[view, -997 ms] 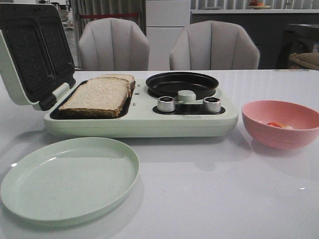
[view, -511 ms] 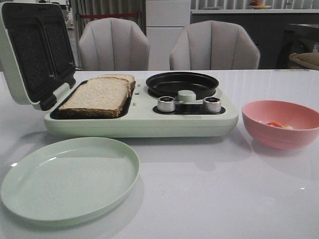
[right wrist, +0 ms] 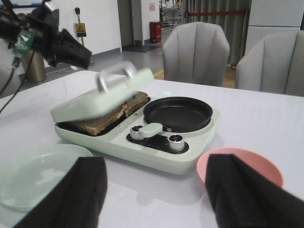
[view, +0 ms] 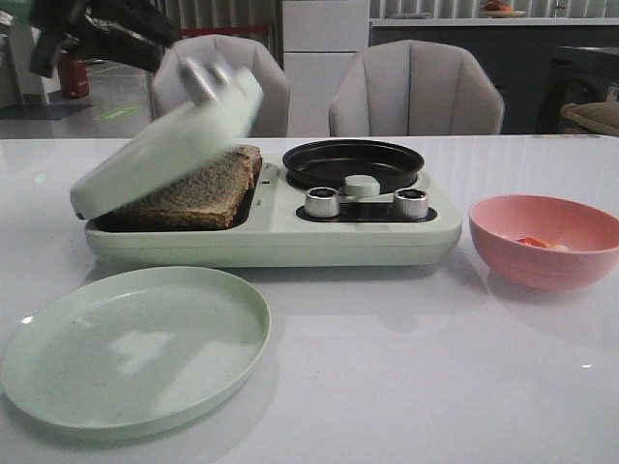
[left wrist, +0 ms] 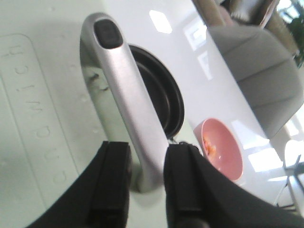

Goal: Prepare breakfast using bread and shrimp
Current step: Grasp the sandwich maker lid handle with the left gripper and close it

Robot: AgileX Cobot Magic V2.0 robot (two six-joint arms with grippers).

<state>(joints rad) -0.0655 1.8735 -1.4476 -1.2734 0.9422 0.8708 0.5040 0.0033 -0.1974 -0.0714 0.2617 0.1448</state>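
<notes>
Two grey chairs [view: 221, 85] (padded) — white table [view: 406, 367]

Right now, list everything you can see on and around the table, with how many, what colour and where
Sandwich maker: one, pale green, middle of the table.
Lid: one, pale green, partly lowered over the bread, not closed.
Lid handle: one, silver, on the lid's top.
Bread: two slices, beige with brown crust, in the maker's left bay.
Pan: one, black, on the maker's right side.
Knobs: two, silver, in front of the pan.
Plate: one, pale green, in front of the maker.
Bowl: one, pink, right of the maker.
Shrimp: one, orange, in the bowl.
Chairs: two, grey, behind the table.
Left gripper: black, jaws clear of the handle.
Right gripper: black, open, above the table.
</notes>
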